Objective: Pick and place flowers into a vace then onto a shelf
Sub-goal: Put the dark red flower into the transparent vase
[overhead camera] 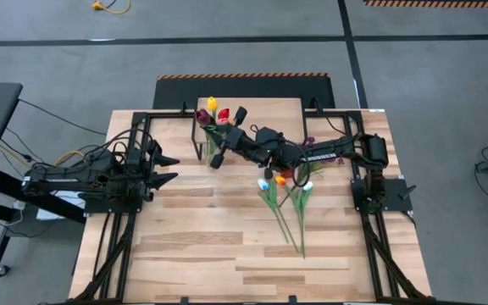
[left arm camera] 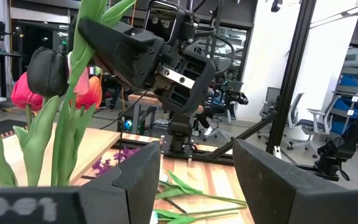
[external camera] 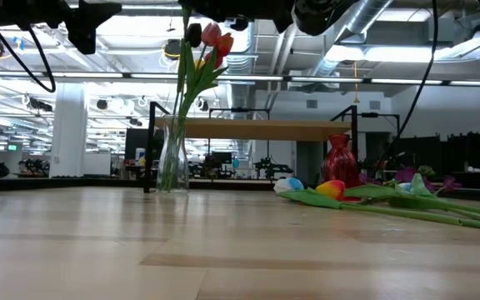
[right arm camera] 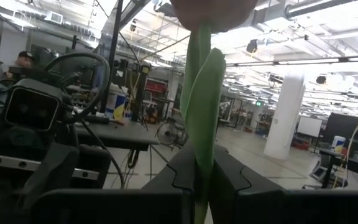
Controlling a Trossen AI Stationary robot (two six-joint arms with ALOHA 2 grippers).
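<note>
Wood-plank table [external camera: 223, 250], loose flowers [external camera: 373, 200], R jaws clamping stem [right arm camera: 199, 143], L jaws apart.

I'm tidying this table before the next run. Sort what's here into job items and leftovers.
Part of the job:
- glass vase with tulips in it
- tulip stem pinched in the right tool
- loose flowers on the table
- small wooden shelf

Just lying about:
- red vase
- left tool, waiting open at the side

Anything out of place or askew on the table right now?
Nothing stands out. The vase stands upright with its tulips, the right tool is shut on a tulip stem above it, and the loose flowers lie waiting on the table.
</note>
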